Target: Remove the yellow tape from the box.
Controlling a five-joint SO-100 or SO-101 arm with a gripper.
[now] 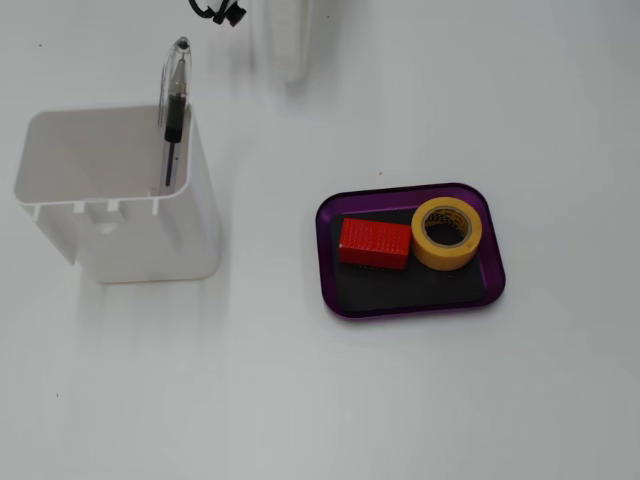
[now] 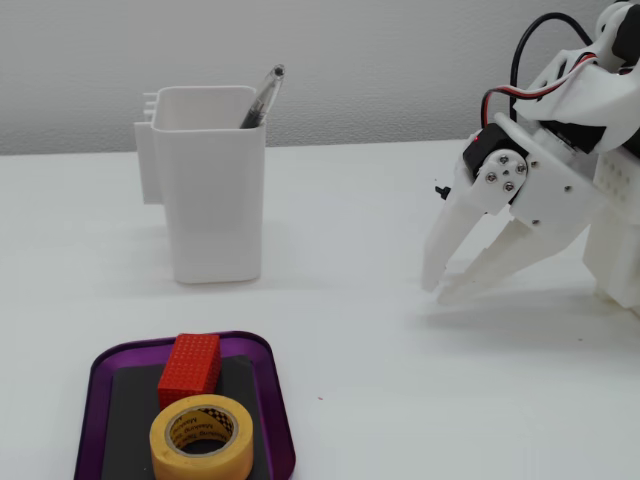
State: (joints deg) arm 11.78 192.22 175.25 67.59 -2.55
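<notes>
The yellow tape (image 1: 446, 256) (image 2: 200, 458) lies flat in the box (image 1: 326, 262) (image 2: 96, 398), a shallow purple tray with a black floor. It sits at the tray's right end in a fixed view and at its near end in the other. A red block (image 1: 375, 243) (image 2: 190, 368) lies right beside it in the same tray. My white gripper (image 2: 438, 291) hangs far off to the right of the box, tips pointing down just above the table. Its fingertips almost meet and hold nothing.
A tall white container (image 1: 150, 240) (image 2: 215, 200) with a pen (image 1: 175, 100) (image 2: 262, 95) stands behind the box, left of the gripper. The arm's white body (image 2: 600, 180) fills the right edge. Bare white table lies between gripper and box.
</notes>
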